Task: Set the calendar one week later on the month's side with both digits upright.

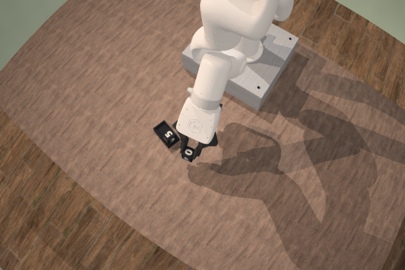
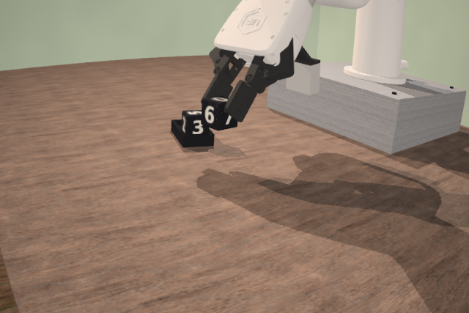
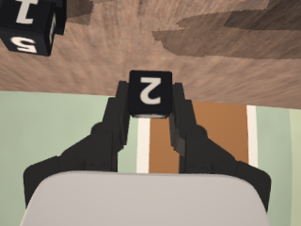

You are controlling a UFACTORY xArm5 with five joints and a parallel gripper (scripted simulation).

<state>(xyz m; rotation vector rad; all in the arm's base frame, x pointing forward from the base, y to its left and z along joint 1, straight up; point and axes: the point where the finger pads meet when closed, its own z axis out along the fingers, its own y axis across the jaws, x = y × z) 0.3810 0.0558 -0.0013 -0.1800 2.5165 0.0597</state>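
Observation:
My gripper [image 1: 189,154] is shut on a black number cube [image 2: 216,113] and holds it lifted above the table, just right of the tray. The held cube shows 0 on top [image 1: 188,153], 6 and 7 on its sides in the exterior view, and 2 toward the wrist camera [image 3: 150,92]. The black tray [image 1: 162,131] lies flat on the table with the other cube [image 2: 195,123] standing in it. That cube shows 5 on top, 3 in the exterior view, and 1 on the month-name side [image 3: 25,13].
The grey robot base block [image 1: 248,67] stands behind and to the right of the tray. The arm's shadows fall across the wood table to the right.

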